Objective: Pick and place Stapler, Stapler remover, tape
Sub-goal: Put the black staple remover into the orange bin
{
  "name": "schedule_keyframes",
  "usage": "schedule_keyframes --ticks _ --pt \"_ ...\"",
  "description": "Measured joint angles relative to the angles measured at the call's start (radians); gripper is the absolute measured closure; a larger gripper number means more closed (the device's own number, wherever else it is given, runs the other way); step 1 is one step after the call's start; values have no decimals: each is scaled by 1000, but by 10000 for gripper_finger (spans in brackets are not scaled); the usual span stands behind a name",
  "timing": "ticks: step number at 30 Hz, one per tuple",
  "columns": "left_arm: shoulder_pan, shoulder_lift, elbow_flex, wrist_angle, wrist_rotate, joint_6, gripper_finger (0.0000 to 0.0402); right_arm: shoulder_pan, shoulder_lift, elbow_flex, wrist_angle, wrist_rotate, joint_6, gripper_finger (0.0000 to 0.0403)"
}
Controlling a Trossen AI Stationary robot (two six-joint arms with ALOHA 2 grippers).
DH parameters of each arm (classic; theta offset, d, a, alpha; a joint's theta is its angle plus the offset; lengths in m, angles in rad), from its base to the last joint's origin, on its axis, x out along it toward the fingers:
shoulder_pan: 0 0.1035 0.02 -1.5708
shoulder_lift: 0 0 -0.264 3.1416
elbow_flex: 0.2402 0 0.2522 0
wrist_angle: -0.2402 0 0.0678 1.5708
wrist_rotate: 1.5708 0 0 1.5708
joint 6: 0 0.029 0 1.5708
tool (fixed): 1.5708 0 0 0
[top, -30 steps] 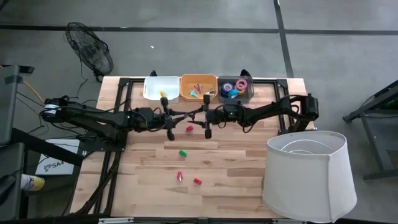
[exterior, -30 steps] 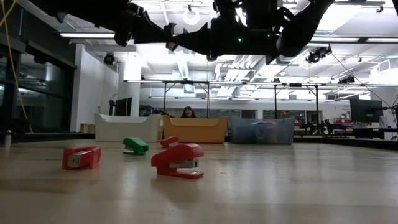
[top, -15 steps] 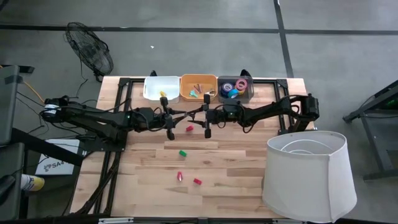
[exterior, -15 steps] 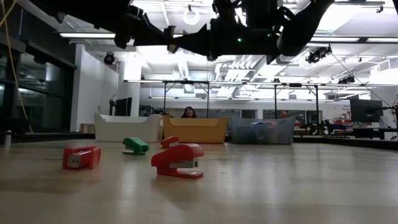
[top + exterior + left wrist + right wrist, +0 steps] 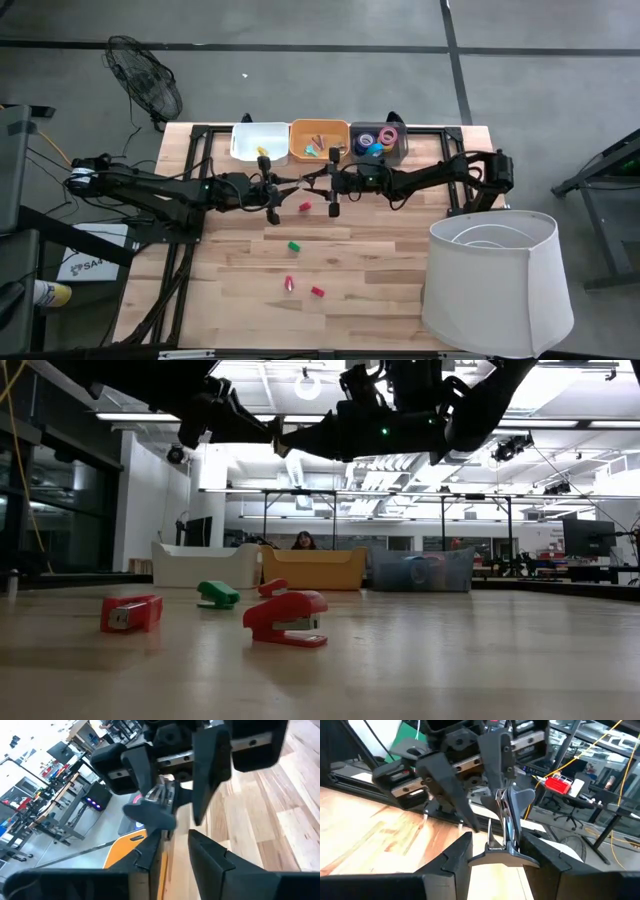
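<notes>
My right gripper (image 5: 326, 195) hovers over the table's middle, shut on a stapler remover (image 5: 506, 827) with grey plastic wings and chrome claws. The left wrist view shows that remover (image 5: 156, 802) too. My left gripper (image 5: 278, 200) faces it from the left, open, fingertips (image 5: 150, 842) just short of the remover's free wing. Two red staplers (image 5: 289, 283) (image 5: 318, 292) and a green stapler (image 5: 294, 245) lie on the near half, and another red one (image 5: 304, 207) lies below the grippers. Tape rolls (image 5: 378, 140) lie in the dark bin. My right gripper pinches the stapler remover by its near grey end (image 5: 504, 857) between the two fingers, level, coming from the table's right. The chrome claws and the other grey wing (image 5: 520, 797) stick out toward the left gripper. The remover is lifted clear of the table. My left gripper is close to the free wing (image 5: 150, 816); whether it touches, I cannot tell.
A white bin (image 5: 258, 142), an orange bin (image 5: 318, 150) and the dark bin (image 5: 395, 152) stand in a row at the far edge. A large white lampshade (image 5: 495, 280) stands at the near right corner. A person sits in the room behind the bins (image 5: 302, 541).
My right gripper has shifted a little toward the table's far side, still holding the remover. The staplers on the table have not moved.
</notes>
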Motion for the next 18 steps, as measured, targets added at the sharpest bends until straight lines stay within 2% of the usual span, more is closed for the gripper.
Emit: schedule_keyframes --ticks 6,10,18 --pt "-1 0 0 -45 -45 1 254 -25 -1 0 -24 44 4 262" --pt "-2 -3 0 -108 -140 1 225 -56 0 0 -72 105 5 262" --pt "0 -16 0 -193 -316 3 215 -181 0 0 -130 106 109 262"
